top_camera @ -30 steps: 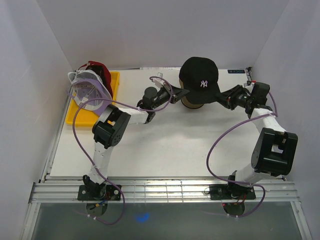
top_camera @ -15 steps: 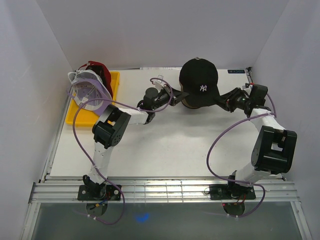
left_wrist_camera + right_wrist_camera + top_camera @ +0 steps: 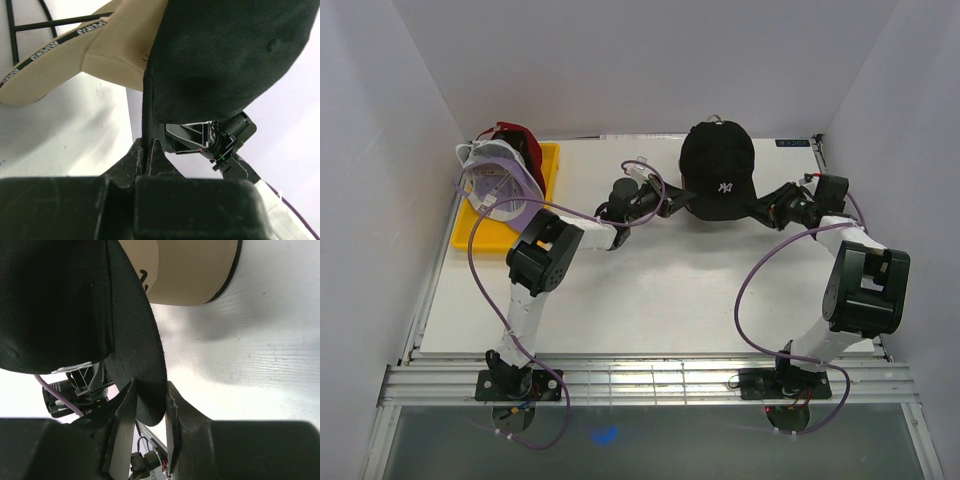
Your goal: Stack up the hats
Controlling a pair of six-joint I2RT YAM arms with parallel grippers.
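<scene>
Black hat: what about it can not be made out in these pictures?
- Top external: the black hat hides the fingertips of the left end effector and right end effector.
- Left wrist: hat cut off by the top edge; front unseen.
- Right wrist: hat cut off by the left edge; front unseen.

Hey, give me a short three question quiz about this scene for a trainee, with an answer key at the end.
1. True or false: only one gripper holds the black cap.
2. Where are the other caps? A: at the yellow tray; B: mid-table; C: at the near table edge.
3. Fill in: the underside of the black cap's brim is ____.
Key: 1 false, the left gripper and right gripper both clamp its edge. 2 A. 3 black.
</scene>
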